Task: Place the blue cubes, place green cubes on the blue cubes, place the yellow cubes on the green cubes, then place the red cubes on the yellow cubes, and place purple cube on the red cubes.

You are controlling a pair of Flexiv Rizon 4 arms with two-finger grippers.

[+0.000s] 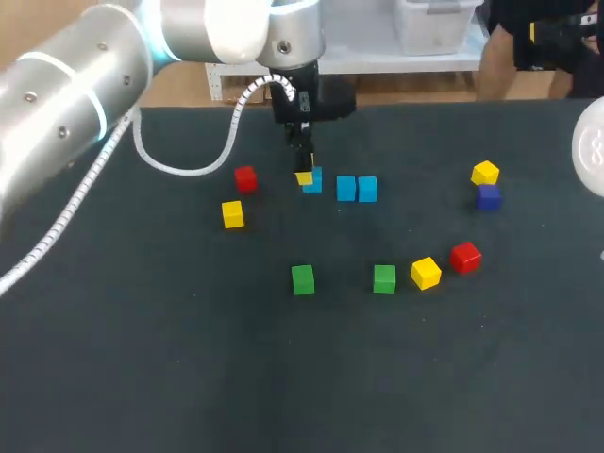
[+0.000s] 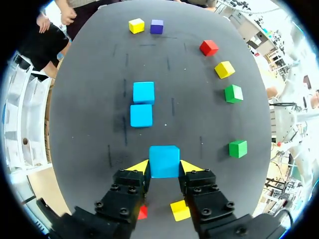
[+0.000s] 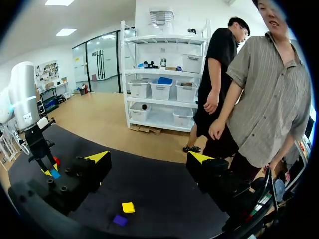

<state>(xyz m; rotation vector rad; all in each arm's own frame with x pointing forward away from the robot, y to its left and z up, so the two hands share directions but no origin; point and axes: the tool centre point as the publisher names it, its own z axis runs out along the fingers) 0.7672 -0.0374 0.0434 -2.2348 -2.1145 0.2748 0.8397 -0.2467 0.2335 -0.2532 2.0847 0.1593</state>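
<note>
Step in hand: seating the third base cube. The left hand (image 2: 165, 168) is clenched on a blue cube (image 2: 164, 160), with one yellow-tipped finger against each of two opposite faces. Whether the cube's underside already rests on the tabletop (image 2: 89, 149) cannot be told. Directly ahead of this hand lie the nearer blue cube (image 2: 141, 115) and the farther blue cube (image 2: 143, 92), touching or very nearly so. Judgement: the held cube belongs in line with that pair. Bring it close to the nearer one with faces square, and set it fully flat before parting the fingers. Then lift straight up so that neither finger drags it askew; a skewed or gapped base would give the green layer poor footing. Ahead and off to one side of the hand stand a near green cube (image 2: 238, 148) and a far green cube (image 2: 233, 93), next in order. Under the hand, behind its fingertips, lie a red cube (image 2: 142, 213) and a yellow cube (image 2: 180, 209); keep the lift clear of them. The right hand (image 3: 148, 158) is released, with nothing between its fingers. Containers: the cubes sit in none; all lie loose on the tabletop.
</note>
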